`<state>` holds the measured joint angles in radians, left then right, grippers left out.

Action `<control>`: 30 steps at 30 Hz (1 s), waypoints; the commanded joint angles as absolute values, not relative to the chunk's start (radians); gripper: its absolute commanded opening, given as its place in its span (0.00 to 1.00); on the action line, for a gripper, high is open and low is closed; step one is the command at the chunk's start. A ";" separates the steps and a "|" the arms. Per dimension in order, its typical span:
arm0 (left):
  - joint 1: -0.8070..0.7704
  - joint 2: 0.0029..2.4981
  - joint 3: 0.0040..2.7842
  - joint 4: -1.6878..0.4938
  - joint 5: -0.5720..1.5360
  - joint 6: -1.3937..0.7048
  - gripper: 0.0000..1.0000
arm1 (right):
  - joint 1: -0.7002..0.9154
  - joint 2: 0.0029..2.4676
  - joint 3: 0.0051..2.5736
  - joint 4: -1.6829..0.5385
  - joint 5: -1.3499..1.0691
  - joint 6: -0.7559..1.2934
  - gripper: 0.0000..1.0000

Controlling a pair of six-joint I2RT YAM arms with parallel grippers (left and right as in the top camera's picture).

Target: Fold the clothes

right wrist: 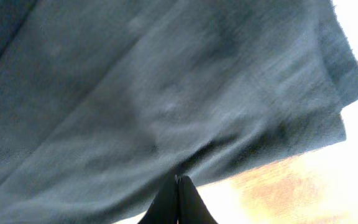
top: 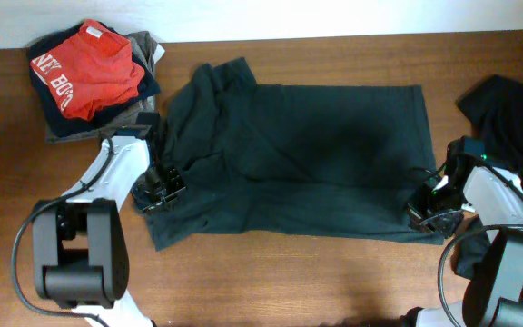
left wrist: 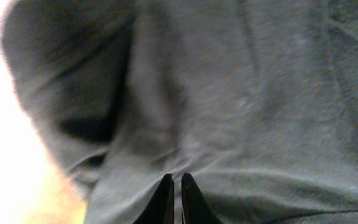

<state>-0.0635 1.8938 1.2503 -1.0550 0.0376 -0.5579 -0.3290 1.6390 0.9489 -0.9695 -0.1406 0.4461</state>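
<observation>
I'm starting the first fold on the dark T-shirt (top: pixel 316 154), lying flat mid-table (top: pixel 289 282). My left hand (top: pixel 157 193) and right hand (top: pixel 425 211) are just above its two ends, jaws narrow. The next move is calling for both jaws to open. The red top (top: pixel 89 68) at the far-left corner is showing white lettering I can't read.

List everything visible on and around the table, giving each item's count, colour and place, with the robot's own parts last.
dark shirt: one, charcoal, spread flat mid-table.
folded stack: one pile, red piece on top, darker ones below, far left corner.
black garment: one, black, crumpled at right edge.
table: one, brown wood, under everything.
left gripper: one, black, just above shirt's left edge.
right gripper: one, black, just above shirt's near right corner.
</observation>
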 commanded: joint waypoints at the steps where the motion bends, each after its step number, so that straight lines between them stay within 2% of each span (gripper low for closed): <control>1: -0.066 1.937 1.245 -1.029 0.136 -0.481 0.04 | -0.356 1.628 0.899 -0.909 -0.081 0.480 0.05; 8: -0.064 2.020 1.245 -1.011 0.131 -0.480 0.02 | -0.384 1.630 0.879 -0.873 -0.061 0.508 0.05; 13: -0.058 2.042 1.245 -0.996 0.064 -0.481 0.03 | -0.442 1.644 0.879 -0.868 -0.043 0.514 0.11; 19: -0.043 2.042 1.245 -0.958 0.044 -0.484 0.03 | -0.480 1.725 0.879 -0.838 -0.063 0.503 0.09; 22: -0.031 2.042 1.245 -0.950 0.043 -0.484 0.04 | -0.480 1.776 0.879 -0.804 -0.067 0.503 0.05; 23: -0.028 2.042 1.245 -0.950 0.039 -0.484 0.08 | -0.480 1.789 0.879 -0.791 -0.065 0.503 0.05; 30: 0.020 2.042 1.245 -0.954 -0.001 -0.472 0.10 | -0.528 1.813 0.896 -0.777 0.022 0.514 0.04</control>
